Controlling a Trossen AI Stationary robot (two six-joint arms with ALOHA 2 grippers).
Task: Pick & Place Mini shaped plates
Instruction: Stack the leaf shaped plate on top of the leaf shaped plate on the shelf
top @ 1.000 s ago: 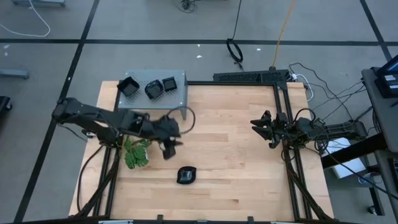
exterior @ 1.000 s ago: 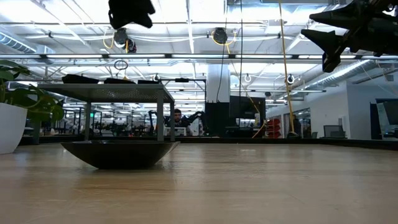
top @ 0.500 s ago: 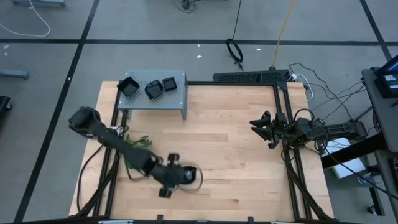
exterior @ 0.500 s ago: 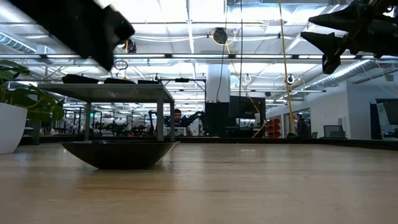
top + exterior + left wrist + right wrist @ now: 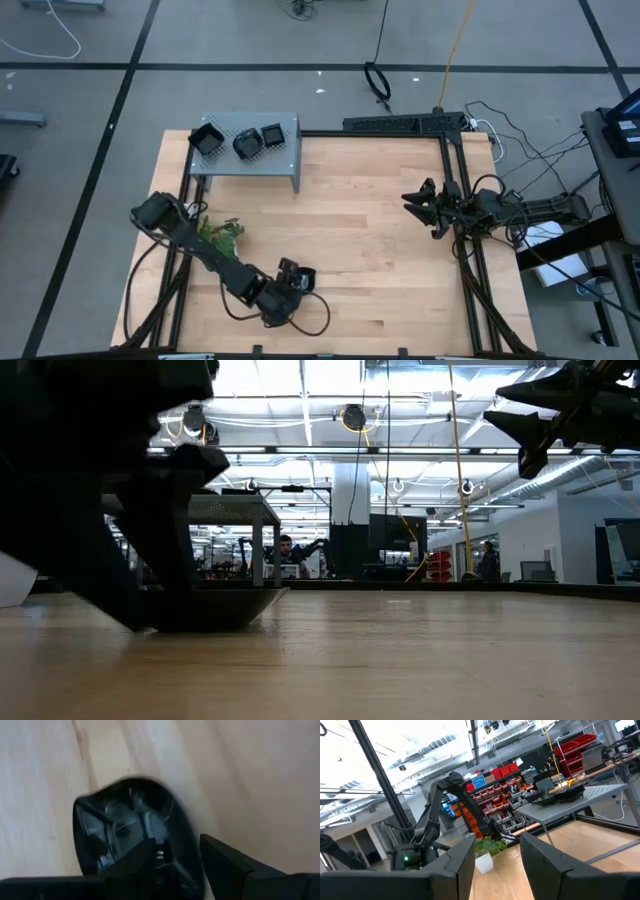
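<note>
Left gripper (image 5: 293, 277) down at the lone plate (image 5: 303, 280), near the surface's front edge.
Left fingers (image 5: 134, 862) parted, straddling the plate's rim, one inside the dish. Right gripper (image 5: 412, 203) raised near the right edge, fingers apart, empty. Three plates (image 5: 240, 140) on the shelf (image 5: 288, 128).

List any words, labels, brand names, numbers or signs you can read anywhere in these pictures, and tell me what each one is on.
None can be read.
Blue sign above the red bins in the room behind: it may carry lettering, but too small and blurred to read.
Black plates, shelf, table and both arms: no markings visible.
</note>
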